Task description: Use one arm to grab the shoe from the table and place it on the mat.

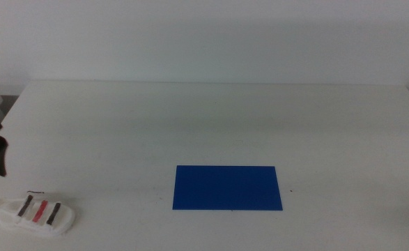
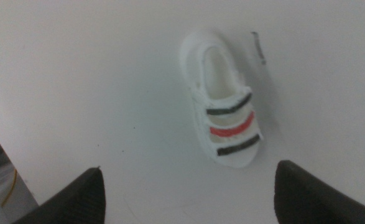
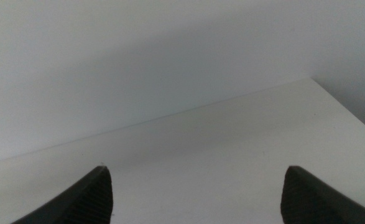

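The shoe (image 1: 36,215) (white, two dark straps flanking a red one) lay on the table (image 1: 211,118), well apart from the blue mat (image 1: 228,187). The left gripper (image 2: 188,193) hovered above it, jaws spread and empty; the right gripper (image 3: 194,196) waited, likewise spread.

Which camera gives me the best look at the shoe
The left wrist view: the shoe lies mid-frame below the open left end effector. The middle view shows it small, at the table's corner. The right wrist view misses it.
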Available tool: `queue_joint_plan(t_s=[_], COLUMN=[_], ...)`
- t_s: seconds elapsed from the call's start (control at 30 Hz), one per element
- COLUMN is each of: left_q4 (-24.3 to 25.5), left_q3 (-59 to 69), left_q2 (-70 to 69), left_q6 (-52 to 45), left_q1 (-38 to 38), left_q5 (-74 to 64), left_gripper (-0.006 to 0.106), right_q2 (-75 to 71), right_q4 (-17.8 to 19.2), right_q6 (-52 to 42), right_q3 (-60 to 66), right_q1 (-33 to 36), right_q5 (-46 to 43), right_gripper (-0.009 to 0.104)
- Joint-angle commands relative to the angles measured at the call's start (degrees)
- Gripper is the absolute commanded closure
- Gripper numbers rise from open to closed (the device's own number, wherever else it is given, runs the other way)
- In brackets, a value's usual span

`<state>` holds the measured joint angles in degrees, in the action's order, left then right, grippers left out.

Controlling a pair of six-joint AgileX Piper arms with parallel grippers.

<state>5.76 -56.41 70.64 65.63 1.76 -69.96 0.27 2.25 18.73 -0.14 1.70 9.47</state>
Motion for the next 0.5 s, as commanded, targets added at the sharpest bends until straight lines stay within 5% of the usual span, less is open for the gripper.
queue_joint_plan(t_s=[0.0, 0.47], left_q4=[0.2, 0.6], left_q3=[-0.3, -0.3], left_q2=[2.8, 10.2], left_q6=[4.4, 3.3], left_q1=[0.0, 0.1], left_q5=[0.0, 4.6], left_gripper=[0.010, 0.010], right_q2=[-0.3, -0.3], right_q4=[0.3, 0.3], right_q6=[-0.3, -0.3], right_q3=[0.1, 0.1], right_q1=[0.1, 0.1], right_q5=[-0.5, -0.5], right_gripper=[0.016, 0.016])
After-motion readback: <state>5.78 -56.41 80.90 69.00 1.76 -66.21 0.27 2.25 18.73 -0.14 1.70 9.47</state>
